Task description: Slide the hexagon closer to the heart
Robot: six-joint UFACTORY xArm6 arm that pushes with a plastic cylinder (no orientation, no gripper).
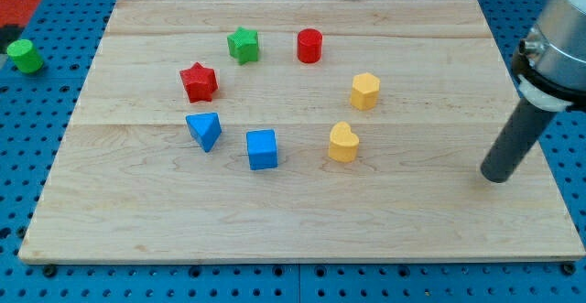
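Observation:
A yellow hexagon block point(365, 91) stands on the wooden board at the right of the ring of blocks. A yellow heart block point(343, 143) stands just below it and slightly to the left, with a small gap between them. My tip point(495, 177) rests on the board near its right edge, well to the right of both yellow blocks and touching neither. The dark rod rises from it toward the view's upper right.
Other blocks on the wooden board point(412, 221): a green star point(244, 44), a red cylinder point(309, 45), a red star point(199, 81), a blue triangle point(204, 130) and a blue cube point(262, 149). A green cylinder point(26, 56) lies off the board at the left.

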